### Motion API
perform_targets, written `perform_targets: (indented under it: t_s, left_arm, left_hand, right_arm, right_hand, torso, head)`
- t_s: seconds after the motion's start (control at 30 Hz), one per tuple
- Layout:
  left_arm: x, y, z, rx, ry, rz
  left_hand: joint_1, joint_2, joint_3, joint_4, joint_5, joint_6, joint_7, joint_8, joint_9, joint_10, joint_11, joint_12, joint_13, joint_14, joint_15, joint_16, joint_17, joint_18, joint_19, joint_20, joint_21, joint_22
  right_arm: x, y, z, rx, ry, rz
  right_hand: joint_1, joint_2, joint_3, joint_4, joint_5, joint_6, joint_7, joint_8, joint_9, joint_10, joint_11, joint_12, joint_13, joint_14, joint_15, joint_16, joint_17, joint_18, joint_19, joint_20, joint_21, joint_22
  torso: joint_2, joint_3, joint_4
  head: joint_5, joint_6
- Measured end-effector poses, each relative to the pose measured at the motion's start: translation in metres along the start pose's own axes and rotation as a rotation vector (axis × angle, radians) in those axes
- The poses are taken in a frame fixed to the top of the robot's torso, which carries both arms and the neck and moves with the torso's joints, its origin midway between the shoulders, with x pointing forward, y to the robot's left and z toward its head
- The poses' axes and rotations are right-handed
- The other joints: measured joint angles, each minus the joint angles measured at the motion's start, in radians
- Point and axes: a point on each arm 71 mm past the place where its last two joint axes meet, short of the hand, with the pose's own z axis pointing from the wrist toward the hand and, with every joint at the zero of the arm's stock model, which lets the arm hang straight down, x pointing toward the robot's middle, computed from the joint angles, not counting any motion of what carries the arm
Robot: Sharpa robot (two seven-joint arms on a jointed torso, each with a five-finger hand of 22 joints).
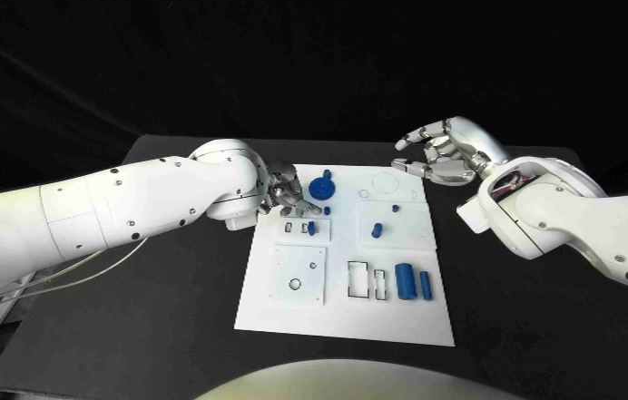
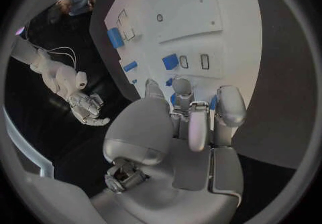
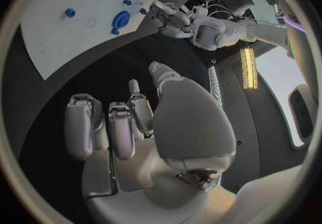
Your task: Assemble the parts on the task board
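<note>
Head view: black table (image 1: 157, 327), dark backdrop. White board (image 1: 343, 314) at frame centre, long axis running top to bottom. Left hand (image 1: 286, 196) over its upper left, grip unclear. Right hand (image 1: 443, 157), upper right, fingers curled, empty.

Left wrist view: blue parts (image 2: 170, 61) on the board.

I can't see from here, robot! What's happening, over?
Left hand down over the board's far left edge, by a round blue part; grip unclear. Right hand open, off the board. Nothing blocking.
</note>
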Motion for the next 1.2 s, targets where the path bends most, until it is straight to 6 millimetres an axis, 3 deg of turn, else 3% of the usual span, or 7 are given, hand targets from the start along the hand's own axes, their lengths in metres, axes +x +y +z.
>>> perform_targets:
  t_s: [0.13,1.2]
  left_arm:
    - [0.001,-0.001,0.003,-0.017,0.012,0.023]
    - [0.01,-0.016,0.013,-0.029,0.079,0.102]
  left_hand:
    - [-0.002,0.002,0.0,0.0,0.032,0.0,0.0,0.002,0.016,0.0,0.0,0.0,0.002,0.0,0.0,0.0,0.0,0.0,0.0,0.0,0.0,0.003]
    - [-0.002,0.002,0.0,0.0,0.041,0.0,0.0,0.002,0.022,0.0,0.0,0.009,0.015,0.0,0.0,0.004,0.0,0.0,0.003,-0.004,0.008,0.015]
  right_arm:
    - [0.0,-0.001,0.001,0.004,-0.002,-0.001]
    - [0.0,-0.005,0.005,0.021,-0.003,-0.007]
  right_hand:
    - [0.0,0.0,0.0,0.0,0.0,0.0,0.0,0.0,0.0,0.0,0.0,0.0,0.0,0.0,0.0,0.0,0.0,0.0,0.0,0.0,0.0,0.0]
    - [0.0,0.0,0.006,0.0,0.0,0.0,0.0,0.0,0.001,-0.003,-0.004,-0.004,0.0,0.0,0.0,0.0,0.0,0.0,0.0,0.0,0.0,0.0]
  torso:
    - [0.001,-0.0005,0.0016]
    - [0.002,-0.0012,0.0016]
  head:
    - [-0.002,-0.004]
    - [-0.004,-0.022]
